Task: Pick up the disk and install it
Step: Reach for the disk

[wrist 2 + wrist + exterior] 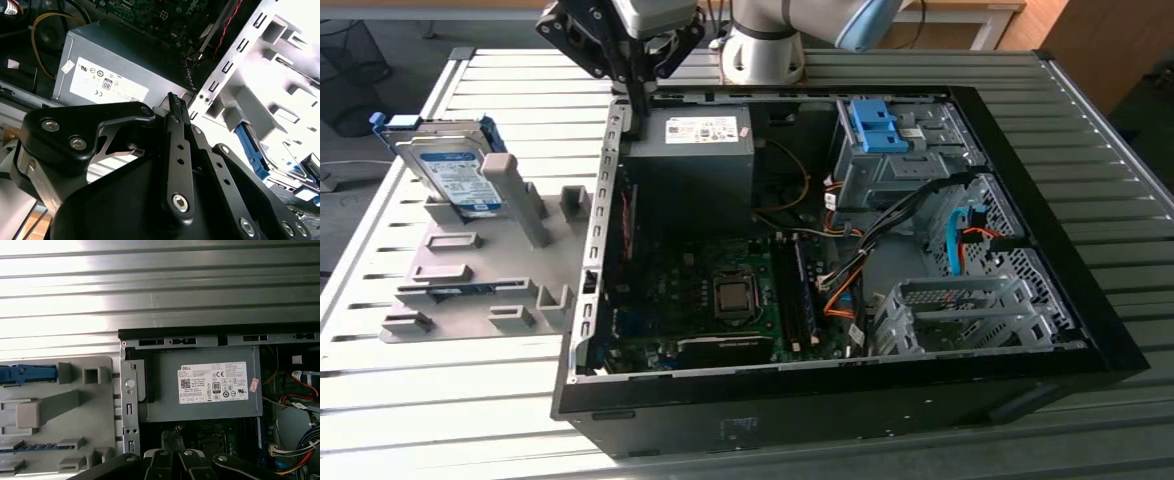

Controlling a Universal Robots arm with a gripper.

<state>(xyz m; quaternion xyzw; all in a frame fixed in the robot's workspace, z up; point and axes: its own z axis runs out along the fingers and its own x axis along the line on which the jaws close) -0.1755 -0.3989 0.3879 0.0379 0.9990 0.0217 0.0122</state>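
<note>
In the exterior view the disk [454,172] stands tilted on edge in a grey holder [487,285] on the slatted worktop [440,410], at the exterior view's left of the open computer case [1101,345]. The pincer [638,105] hangs above the case's far corner, beside the dark grey box [687,165] with 1 white sticker, well apart from the disk. Its fingers [176,130] look clenched together, grasping nothing.
</note>
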